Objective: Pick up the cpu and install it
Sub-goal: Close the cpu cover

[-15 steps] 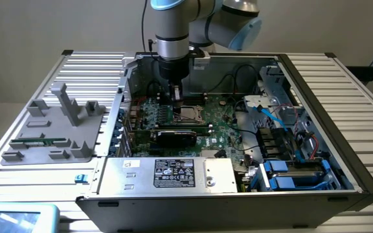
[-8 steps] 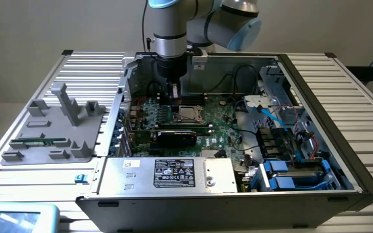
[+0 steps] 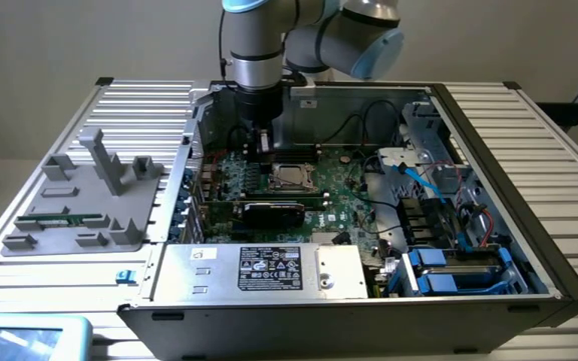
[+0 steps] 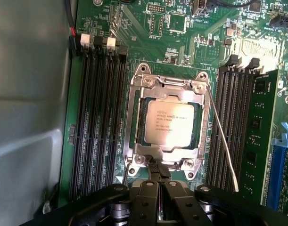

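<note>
The case (image 3: 319, 331) lies open on top, so the way down to the board (image 4: 134, 42) is free from above. Around the cpu (image 4: 168, 125) the metal socket frame (image 4: 134, 122) closes in on every side — and its thin wire lever (image 4: 222, 146) slants out beside it. Empty memory slots (image 4: 99, 117) flank the socket, low; one memory stick (image 4: 257, 136) stands taller. The black card (image 3: 274, 210), the power supply (image 3: 259, 271) and loose cables (image 3: 409, 174) crowd the rest.

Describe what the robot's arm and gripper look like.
The arm is a silver-grey tube with rounded joints wearing light-blue caps; a black cable runs alongside it. The gripper is black, built of hinged linkage bars with round pivot pins.
</note>
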